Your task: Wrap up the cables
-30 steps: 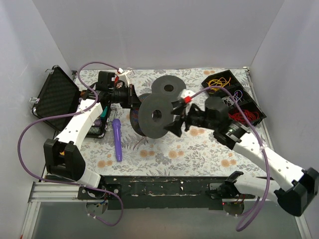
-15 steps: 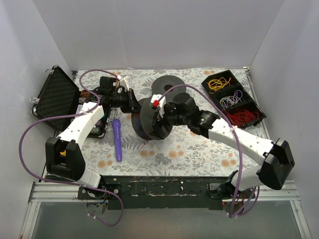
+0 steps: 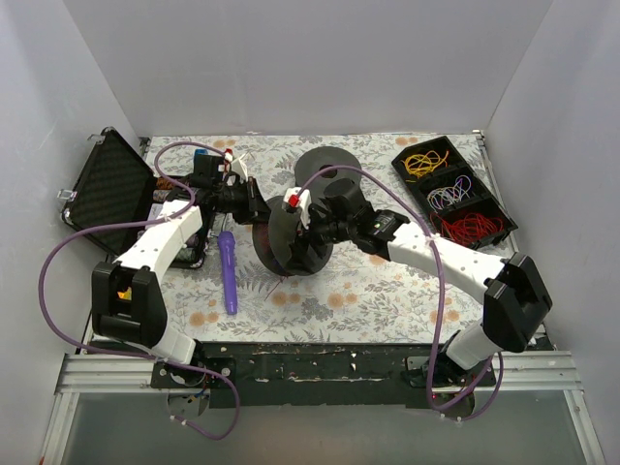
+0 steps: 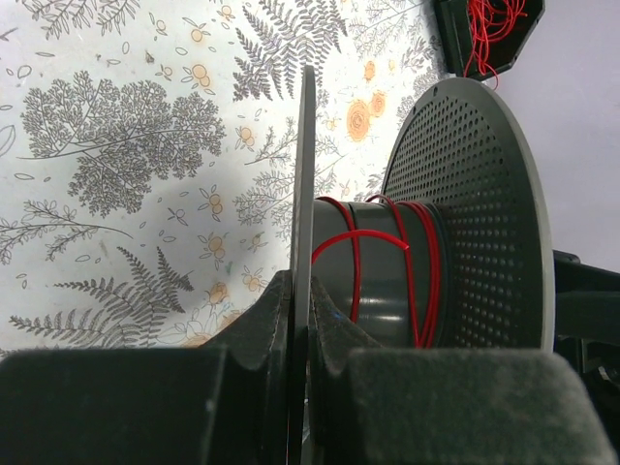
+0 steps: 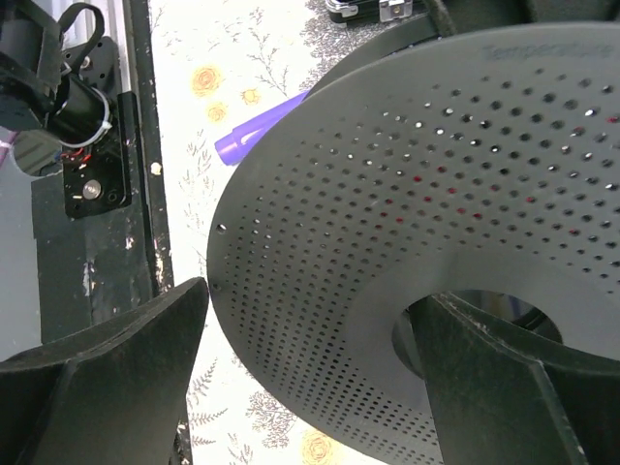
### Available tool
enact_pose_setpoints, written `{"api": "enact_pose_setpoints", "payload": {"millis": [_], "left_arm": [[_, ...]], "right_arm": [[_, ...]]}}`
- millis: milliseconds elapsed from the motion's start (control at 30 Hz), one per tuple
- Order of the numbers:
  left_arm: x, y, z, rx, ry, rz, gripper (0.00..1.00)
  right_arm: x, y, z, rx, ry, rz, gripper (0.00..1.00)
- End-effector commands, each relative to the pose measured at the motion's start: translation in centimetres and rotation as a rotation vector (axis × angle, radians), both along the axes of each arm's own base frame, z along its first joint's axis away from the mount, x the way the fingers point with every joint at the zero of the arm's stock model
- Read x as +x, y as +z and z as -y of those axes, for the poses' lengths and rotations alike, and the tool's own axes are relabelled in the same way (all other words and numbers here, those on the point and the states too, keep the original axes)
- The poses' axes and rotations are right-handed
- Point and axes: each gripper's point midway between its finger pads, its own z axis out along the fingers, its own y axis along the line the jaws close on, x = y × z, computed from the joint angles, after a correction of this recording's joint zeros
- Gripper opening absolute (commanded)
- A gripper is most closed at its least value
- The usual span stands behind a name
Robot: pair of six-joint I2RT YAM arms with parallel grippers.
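Observation:
A dark grey spool (image 3: 291, 237) stands on edge at the table's middle. Thin red wire (image 4: 387, 262) is wound in a few turns round its core, and a loose end (image 3: 281, 283) hangs below it. My left gripper (image 3: 254, 203) is shut on the spool's left flange (image 4: 303, 174), one finger on each side of the thin disc. My right gripper (image 3: 312, 237) is open wide against the perforated right flange (image 5: 387, 194). One of its fingers (image 5: 97, 378) is just outside the rim and the other (image 5: 513, 387) is at the hub hole.
A second grey spool (image 3: 325, 165) lies flat behind. A black tray (image 3: 496, 205) at the back right holds yellow, purple-white and red wire bundles. A purple pen (image 3: 228, 271) lies left of the spool. An open black case (image 3: 111, 189) stands at the far left.
My right arm has moved left and down at the spool, and its open fingers now straddle the right flange. My left gripper still holds the left flange.

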Motion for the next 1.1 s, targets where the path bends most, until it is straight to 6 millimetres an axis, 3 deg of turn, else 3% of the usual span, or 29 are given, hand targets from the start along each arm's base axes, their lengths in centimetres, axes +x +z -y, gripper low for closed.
{"api": "enact_pose_setpoints", "payload": {"millis": [0,133,433,533,667,767,800,933,1067], "left_arm": [[0.2,2.6,1.2,-0.115,-0.017,0.018,0.00],[0.2,2.7,1.3,-0.126,-0.021,0.016,0.00],[0.1,1.9,1.7,-0.154,-0.040,-0.028,0.00],[0.4,0.9,1.7,-0.141,-0.042,-0.042,0.00],[1.4,-1.4,1.4,-0.092,-0.019,-0.071,0.00],[2.9,-3.1,1.0,-0.024,-0.010,-0.076,0.16],[3.3,-3.8,0.7,0.000,-0.002,-0.081,0.26],[5.3,-5.7,0.1,0.088,0.011,-0.071,0.47],[7.1,-6.0,-1.0,0.168,0.038,-0.001,0.65]], "right_arm": [[-4.3,3.1,-1.0,0.116,0.171,-0.013,0.92],[-4.4,2.7,-0.9,0.124,0.113,0.032,0.92],[1.4,-4.0,-0.6,-0.119,-0.179,0.109,0.89],[2.0,-4.6,-0.2,-0.154,-0.212,0.120,0.76],[2.1,-5.2,0.6,-0.178,-0.247,0.110,0.50],[2.2,-6.6,1.5,-0.247,-0.279,0.098,0.32],[2.4,-7.1,1.9,-0.274,-0.292,0.100,0.30],[2.4,-9.6,4.0,-0.412,-0.318,0.100,0.20],[1.8,-11.8,5.9,-0.538,-0.285,0.097,0.13]]}}
